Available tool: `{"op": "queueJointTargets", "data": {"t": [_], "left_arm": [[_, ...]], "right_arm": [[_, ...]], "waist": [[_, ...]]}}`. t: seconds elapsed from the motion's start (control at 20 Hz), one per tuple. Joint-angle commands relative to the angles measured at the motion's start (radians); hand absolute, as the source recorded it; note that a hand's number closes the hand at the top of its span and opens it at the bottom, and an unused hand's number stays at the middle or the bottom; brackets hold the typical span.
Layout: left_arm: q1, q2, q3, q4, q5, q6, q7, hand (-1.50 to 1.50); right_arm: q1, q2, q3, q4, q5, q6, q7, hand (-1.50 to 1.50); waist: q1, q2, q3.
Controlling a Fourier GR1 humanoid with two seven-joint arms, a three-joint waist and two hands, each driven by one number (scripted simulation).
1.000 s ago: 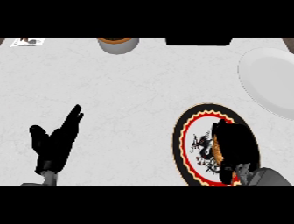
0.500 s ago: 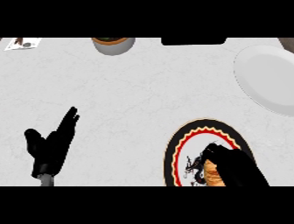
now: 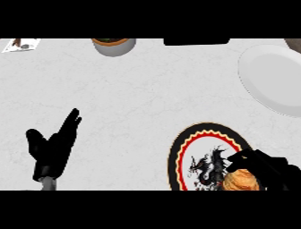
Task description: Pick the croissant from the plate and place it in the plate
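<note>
Cupping the croissant [image 3: 241, 182], the right robot hand [image 3: 277, 171] curls.

Croissant [image 3: 240, 181]: golden-orange, glossy, held over the near right part of the patterned plate [image 3: 182, 150], at the view's lower edge. Only part of it shows; the right robot hand [image 3: 272, 169] curls its fingers over the top and far side.

Patterned plate: round, black rim, red ring with a yellow scalloped border, pale centre with a black figure. Flat on the worktop [image 3: 146, 98], near right, cut off by the lower edge.

White plate [image 3: 279, 80]: plain, round, flat, bare. Far right of the worktop, well apart from the patterned plate.
</note>
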Motion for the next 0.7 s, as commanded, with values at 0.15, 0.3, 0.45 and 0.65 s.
{"op": "queueJointTargets", "data": {"t": [0.15, 0.3, 0.45, 0.65], "left_arm": [[-0.005, -0.020, -0.023, -0.011, -0.001, 0.002, 0.066, 0.00], [-0.021, 0.000, -0.001, 0.014, 0.004, -0.019, 0.064, 0.00], [-0.031, -0.013, -0.003, 0.038, -0.006, -0.017, 0.041, 0.00], [-0.052, -0.012, 0.012, 0.104, -0.006, -0.049, 0.000, 0.00]], "right_arm": [[0.024, 0.067, -0.242, -0.011, -0.270, -0.095, -0.022, 1.50], [0.029, 0.084, -0.337, 0.130, -0.409, -0.113, -0.152, 1.50], [-0.012, 0.077, -0.482, 0.212, -0.595, -0.074, -0.251, 1.50], [-0.146, 0.063, -0.577, 0.429, -0.608, -0.038, -0.341, 1.50]], "waist": [[0.028, 0.011, -0.006], [0.030, 0.012, -0.006], [0.027, 0.012, -0.005], [0.035, 0.014, -0.007]]}}
